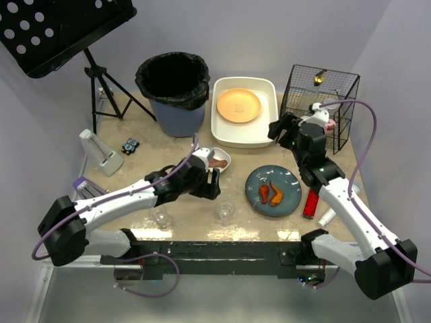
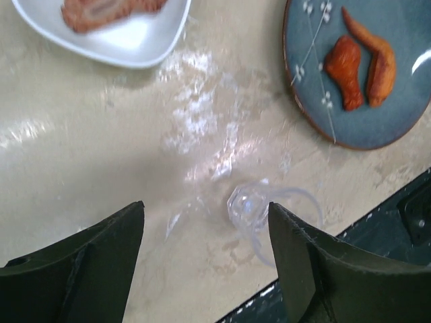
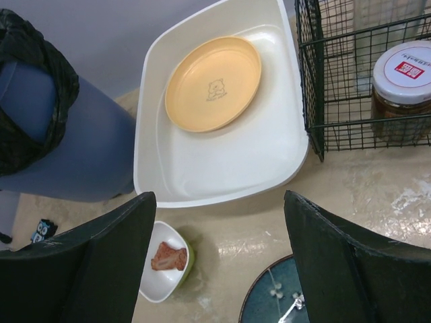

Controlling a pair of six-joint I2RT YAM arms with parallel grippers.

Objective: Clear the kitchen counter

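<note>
Beige mottled table (image 1: 145,151) across the middle of the top view, dark front edge nearest the arm bases. Far left: black music stand (image 1: 60,30), cut off by the frame; below it a white upright object (image 1: 101,153) near the table's left edge, hard to identify. Left gripper (image 2: 205,210): fingers spread wide, low over bare table between white bowl (image 2: 135,40) and clear glass (image 2: 250,205). Glass close to one finger and near the front edge, outline faint in the glare. Second glass (image 1: 160,215) partly overlapped by the left arm. Open table between bowl and blue plate (image 1: 273,190). Right gripper (image 3: 219,198): fingers spread, above the gap between white tub (image 3: 222,161) and blue plate, plate cut off at the bottom of the right wrist view. Wire basket (image 3: 311,101) at the rear right corner, jar (image 3: 404,70) inside, seen through the mesh.
</note>
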